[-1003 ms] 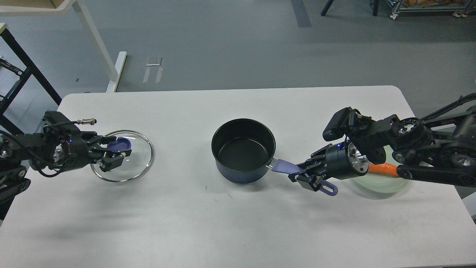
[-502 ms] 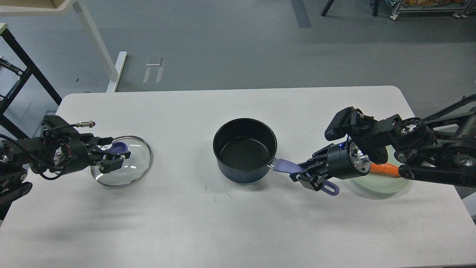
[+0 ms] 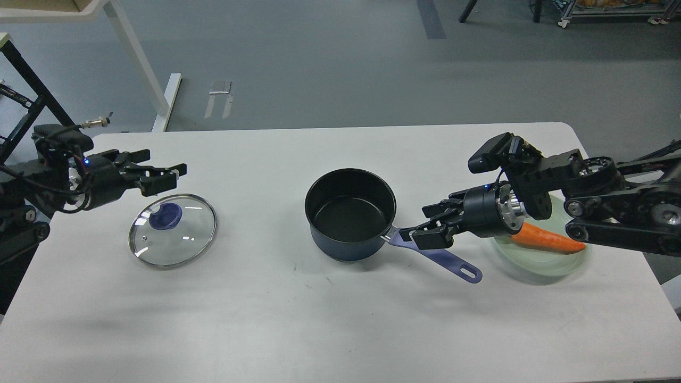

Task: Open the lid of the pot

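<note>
A dark blue pot [image 3: 349, 213] stands uncovered at the middle of the white table [image 3: 319, 319], its purple handle [image 3: 441, 259] pointing right and toward me. The glass lid [image 3: 173, 230] with a blue knob [image 3: 165, 216] lies flat on the table at the left. My left gripper [image 3: 162, 176] is open and empty, raised above and behind the lid, apart from it. My right gripper [image 3: 428, 230] is open, lifted just above the pot handle near the pot wall, not holding it.
A pale green plate [image 3: 548, 260] with an orange carrot [image 3: 545, 239] sits at the right, partly under my right arm. White table legs and a black frame stand on the floor beyond the far left edge.
My left gripper let go of the lid's knob and rose up and back; the lid now lies flat. My right gripper released the pot handle and lifted up and left.
</note>
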You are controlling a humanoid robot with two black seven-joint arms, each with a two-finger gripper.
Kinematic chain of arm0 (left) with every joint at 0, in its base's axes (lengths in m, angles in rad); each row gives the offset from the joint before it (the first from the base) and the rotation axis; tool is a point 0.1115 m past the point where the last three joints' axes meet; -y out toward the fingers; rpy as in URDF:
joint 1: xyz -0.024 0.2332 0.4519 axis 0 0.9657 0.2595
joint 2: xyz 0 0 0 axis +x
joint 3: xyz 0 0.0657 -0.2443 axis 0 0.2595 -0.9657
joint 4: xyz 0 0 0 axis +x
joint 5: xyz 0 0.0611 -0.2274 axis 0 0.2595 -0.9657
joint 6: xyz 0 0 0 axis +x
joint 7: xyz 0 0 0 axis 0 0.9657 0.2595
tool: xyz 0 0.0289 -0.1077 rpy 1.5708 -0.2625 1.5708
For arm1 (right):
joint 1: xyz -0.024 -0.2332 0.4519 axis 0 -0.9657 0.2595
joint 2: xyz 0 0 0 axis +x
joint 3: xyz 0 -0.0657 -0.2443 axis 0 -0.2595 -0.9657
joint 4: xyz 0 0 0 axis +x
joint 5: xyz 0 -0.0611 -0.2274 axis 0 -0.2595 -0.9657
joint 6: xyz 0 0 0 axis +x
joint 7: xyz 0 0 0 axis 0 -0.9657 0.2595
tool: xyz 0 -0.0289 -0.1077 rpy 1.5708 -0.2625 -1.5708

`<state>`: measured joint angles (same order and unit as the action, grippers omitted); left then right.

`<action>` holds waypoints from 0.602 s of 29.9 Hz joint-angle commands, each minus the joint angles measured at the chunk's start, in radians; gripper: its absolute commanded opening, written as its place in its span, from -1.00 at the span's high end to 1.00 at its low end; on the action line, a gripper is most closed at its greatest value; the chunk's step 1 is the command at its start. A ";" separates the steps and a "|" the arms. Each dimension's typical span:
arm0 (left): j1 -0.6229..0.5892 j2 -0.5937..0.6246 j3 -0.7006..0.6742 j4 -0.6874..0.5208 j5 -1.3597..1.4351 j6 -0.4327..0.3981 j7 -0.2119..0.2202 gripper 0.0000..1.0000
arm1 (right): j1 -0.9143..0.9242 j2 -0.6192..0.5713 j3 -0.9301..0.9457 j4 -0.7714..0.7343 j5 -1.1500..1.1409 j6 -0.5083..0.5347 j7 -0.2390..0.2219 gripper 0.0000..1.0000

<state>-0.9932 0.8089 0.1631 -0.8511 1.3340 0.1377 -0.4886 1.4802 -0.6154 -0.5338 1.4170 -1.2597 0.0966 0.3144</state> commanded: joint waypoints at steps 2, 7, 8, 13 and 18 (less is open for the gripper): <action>-0.028 0.009 -0.005 0.000 -0.270 -0.001 0.000 -0.98 | -0.004 -0.082 0.098 -0.006 0.058 0.000 0.002 -0.94; -0.074 0.001 -0.005 0.000 -0.637 -0.035 0.000 -0.98 | -0.089 -0.185 0.371 -0.044 0.204 0.005 0.002 -0.98; -0.081 -0.001 -0.005 0.000 -0.694 -0.044 0.000 -0.98 | -0.109 -0.187 0.420 -0.062 0.241 0.006 0.002 -0.98; -0.119 -0.030 -0.011 0.003 -0.970 -0.072 0.000 -0.98 | -0.188 -0.190 0.653 -0.191 0.451 0.008 0.002 -0.98; -0.116 -0.083 -0.097 0.004 -1.101 -0.116 0.000 -0.98 | -0.212 -0.176 0.750 -0.266 0.633 -0.003 0.002 -0.99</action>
<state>-1.1094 0.7547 0.1108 -0.8483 0.2841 0.0477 -0.4885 1.2785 -0.7996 0.1699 1.1867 -0.7262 0.1022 0.3159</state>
